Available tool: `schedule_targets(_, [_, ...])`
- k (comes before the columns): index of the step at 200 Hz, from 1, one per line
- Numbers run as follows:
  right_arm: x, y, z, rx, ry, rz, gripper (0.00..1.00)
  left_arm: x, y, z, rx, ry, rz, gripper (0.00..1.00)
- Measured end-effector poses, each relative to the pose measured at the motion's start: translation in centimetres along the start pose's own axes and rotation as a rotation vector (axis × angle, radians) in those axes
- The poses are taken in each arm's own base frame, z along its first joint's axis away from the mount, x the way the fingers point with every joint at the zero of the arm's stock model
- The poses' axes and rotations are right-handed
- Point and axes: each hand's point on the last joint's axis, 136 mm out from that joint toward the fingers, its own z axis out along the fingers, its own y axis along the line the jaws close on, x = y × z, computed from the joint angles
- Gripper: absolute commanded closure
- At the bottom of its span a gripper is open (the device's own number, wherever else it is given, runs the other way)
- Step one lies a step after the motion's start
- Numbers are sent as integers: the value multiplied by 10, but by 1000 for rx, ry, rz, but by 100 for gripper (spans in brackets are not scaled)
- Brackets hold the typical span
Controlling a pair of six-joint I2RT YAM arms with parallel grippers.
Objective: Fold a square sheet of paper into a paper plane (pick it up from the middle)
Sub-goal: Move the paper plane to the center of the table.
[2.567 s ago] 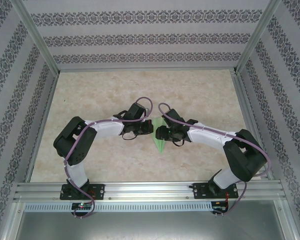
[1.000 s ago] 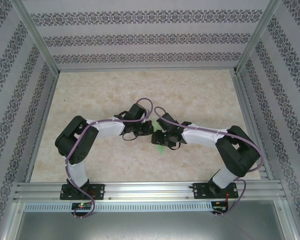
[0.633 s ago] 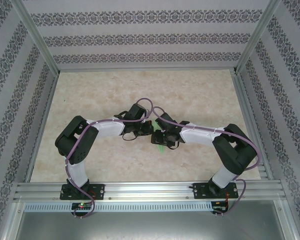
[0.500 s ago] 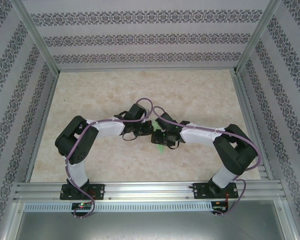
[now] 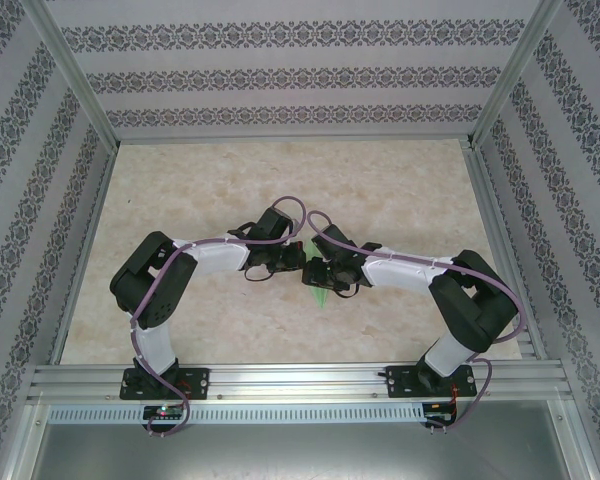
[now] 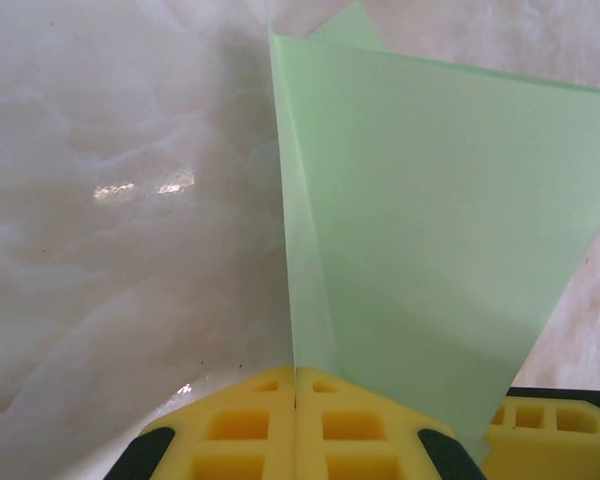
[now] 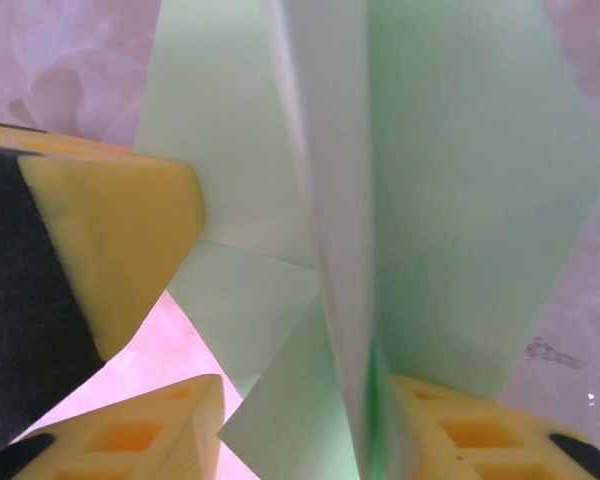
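Note:
The paper plane (image 5: 323, 296) is pale mint-green paper folded to a point, and it sticks out below the two grippers where they meet mid-table. My left gripper (image 5: 298, 258) is shut on its centre crease. In the left wrist view the yellow pads (image 6: 296, 395) press together on the fold, and the paper plane (image 6: 430, 230) rises as a wide wing to the right. My right gripper (image 7: 305, 430) is open, and folded layers of the paper plane (image 7: 460, 180) stand between its fingers, against the right one. The left gripper's yellow finger (image 7: 110, 230) shows at the left.
The marble-patterned table (image 5: 400, 190) is ringed by an aluminium frame (image 5: 280, 375) and patterned walls. Both arms bend inward towards the middle. A yellow finger of the right gripper (image 6: 545, 430) sits just right of the left gripper's pads.
The right arm has swung left and closed in on the left gripper, now covering most of the paper. The left arm has held still with the paper.

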Motion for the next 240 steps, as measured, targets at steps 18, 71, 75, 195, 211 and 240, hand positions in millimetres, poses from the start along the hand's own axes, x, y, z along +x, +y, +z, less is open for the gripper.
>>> schedule_targets(18, [0, -1, 0, 4, -1, 2, 68, 0, 0, 0, 0, 0, 0, 100])
schedule_targets(71, [5, -17, 8, 75, 18, 7, 78, 0, 0, 0, -1, 2, -1, 98])
schedule_targets(75, [5, -18, 9, 81, 19, 7, 78, 0, 0, 0, -1, 2, -1, 96])
schedule_targets(195, [-13, -33, -10, 253, -21, -65, 81, -40, 26, -67, -81, -156, -125, 36])
schedule_targets(211, [-17, -33, -14, 271, -28, -89, 72, -43, 32, -77, -101, -184, -138, 36])
schedule_targets(240, [-20, -32, -15, 281, -29, -107, 67, -35, 46, -78, -143, -173, -156, 35])
